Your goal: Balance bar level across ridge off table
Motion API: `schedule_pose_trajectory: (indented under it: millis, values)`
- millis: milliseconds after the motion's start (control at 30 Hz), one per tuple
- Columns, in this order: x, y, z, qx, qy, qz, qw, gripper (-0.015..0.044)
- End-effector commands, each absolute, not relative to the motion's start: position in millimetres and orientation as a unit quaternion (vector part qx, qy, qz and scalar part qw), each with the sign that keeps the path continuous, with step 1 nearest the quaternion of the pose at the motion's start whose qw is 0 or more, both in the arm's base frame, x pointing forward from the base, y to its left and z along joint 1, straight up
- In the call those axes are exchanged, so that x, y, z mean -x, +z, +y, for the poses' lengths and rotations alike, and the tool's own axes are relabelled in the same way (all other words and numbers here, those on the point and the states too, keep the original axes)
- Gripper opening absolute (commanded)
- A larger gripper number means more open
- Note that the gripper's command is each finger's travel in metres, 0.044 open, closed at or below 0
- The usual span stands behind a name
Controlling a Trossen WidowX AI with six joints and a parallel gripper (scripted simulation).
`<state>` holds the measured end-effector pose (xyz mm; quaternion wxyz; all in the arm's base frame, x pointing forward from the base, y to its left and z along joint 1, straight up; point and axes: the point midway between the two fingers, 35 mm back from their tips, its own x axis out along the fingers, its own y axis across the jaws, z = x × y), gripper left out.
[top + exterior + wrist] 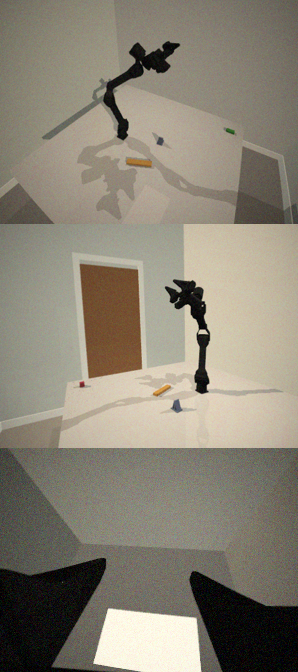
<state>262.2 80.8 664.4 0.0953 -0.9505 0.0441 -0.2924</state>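
Note:
The orange bar lies flat on the pale table, apart from the ridge. The small blue-grey ridge stands upright on the table with nothing on top of it. My gripper is open and empty, raised high above the table and far above both bar and ridge. In the wrist view its two dark fingers stand wide apart, with only walls and a bright white panel beyond them; neither bar nor ridge shows there.
A green cylinder lies near the table's edge at the right in the top view. A red cube sits near the far left table corner in the exterior view. The arm's base stands near the ridge. Arm shadows cross the table.

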Motion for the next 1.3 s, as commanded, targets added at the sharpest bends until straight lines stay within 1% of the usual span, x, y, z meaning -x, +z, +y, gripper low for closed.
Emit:
schedule_pose_trajectory:
  millis: [0,67,100,367,667,967,1267]
  values:
    - [-263,664,81,0.951,-0.291,0.045,0.092,0.0374]
    - [-268,659,81,0.955,-0.283,0.053,0.063,0.0321]
    - [-272,656,81,0.958,-0.277,0.059,0.041,0.0315]
    - [-302,627,79,0.962,-0.219,0.099,-0.129,0.0315]
    - [-333,590,72,0.931,-0.142,0.122,-0.313,0.0315]
    - [-360,550,58,0.867,-0.059,0.122,-0.479,0.0315]
    - [-382,507,39,0.776,0.025,0.1,-0.622,0.0315]
